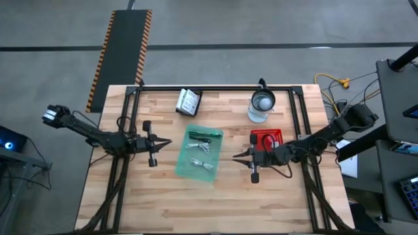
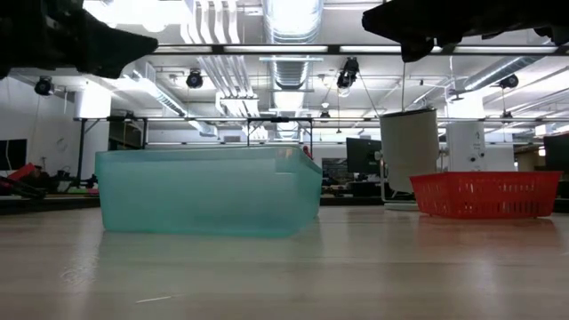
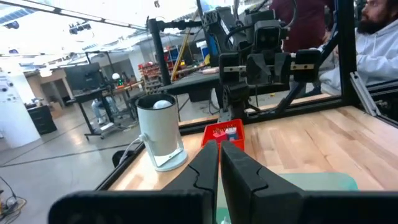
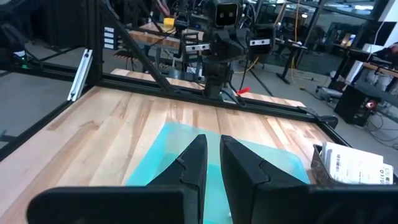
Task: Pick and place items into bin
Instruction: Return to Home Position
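Centrally on the pale wooden plank desk [image 1: 163,202], a translucent green plastic bin [image 1: 199,153], standing flat. Inside it, two white coiled cables [image 1: 204,164], one near the middle and one toward the near end, plus a slim dark piece [image 1: 204,135] at the far end, too small to name. Just right of the bin, a red mesh plastic basket [image 1: 269,136], partly covered from above by the dark right arm [image 1: 313,140]; contents not readable. Beyond the basket, near the far edge, an opaque white jug, upright. Also at the far edge, left of the jug and well apart from the bin, white boxes with dark print [image 1: 188,102] in a small black container, outside the bin.

Left of the bin, the dark left arm [image 1: 104,137], reaching in over the desk, raised off the wood. At its tip, left jaws close together with only a thin slit between, clamped on nothing, aimed at the bin's left side and short of it. Opposite, right jaws also together and holding nothing, aimed at the bin's right side with a small gap, wrist over the basket's near edge. From table height, bin and basket apart on the wood, both arms only dark shapes overhead. Beyond the desk's frame in the left wrist view, a person in a pale hooded top [image 3: 379,53].
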`<move>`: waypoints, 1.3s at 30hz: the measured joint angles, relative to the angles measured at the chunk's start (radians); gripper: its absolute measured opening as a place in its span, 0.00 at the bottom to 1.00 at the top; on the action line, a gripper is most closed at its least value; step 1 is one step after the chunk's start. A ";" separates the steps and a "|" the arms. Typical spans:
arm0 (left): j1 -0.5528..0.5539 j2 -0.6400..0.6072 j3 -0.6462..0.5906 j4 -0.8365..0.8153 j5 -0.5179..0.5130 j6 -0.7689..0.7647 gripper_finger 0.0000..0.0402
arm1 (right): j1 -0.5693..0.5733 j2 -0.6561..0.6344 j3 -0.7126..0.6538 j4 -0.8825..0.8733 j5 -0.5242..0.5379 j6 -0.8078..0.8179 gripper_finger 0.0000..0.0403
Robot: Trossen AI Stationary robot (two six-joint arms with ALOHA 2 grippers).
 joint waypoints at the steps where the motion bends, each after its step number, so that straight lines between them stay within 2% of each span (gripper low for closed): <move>1: 0.000 -0.016 -0.010 -0.001 0.000 0.000 0.00 | 0.000 0.000 0.000 0.000 0.000 0.000 0.08; 8: 0.000 -0.085 -0.079 -0.008 0.075 0.042 0.00 | 0.000 0.000 0.000 -0.009 -0.001 -0.002 0.08; 20: 0.000 -0.214 -0.082 -0.110 0.030 0.039 0.00 | 0.000 0.000 -0.022 -0.008 -0.001 0.023 0.08; 28: 0.000 -0.364 -0.082 -0.286 0.030 -0.039 0.00 | 0.000 0.001 -0.028 -0.005 -0.001 0.042 0.08; 30: 0.000 -0.410 -0.083 -0.326 0.064 -0.072 0.00 | 0.000 0.001 -0.029 -0.001 -0.001 0.045 0.08; 34: 0.000 -0.493 -0.081 -0.386 0.285 -0.119 0.00 | -0.001 0.001 -0.029 0.002 0.003 0.041 0.08; 39: 0.019 -0.510 -0.079 -0.406 0.309 -0.085 0.00 | -0.003 0.001 -0.029 0.025 0.026 0.024 0.08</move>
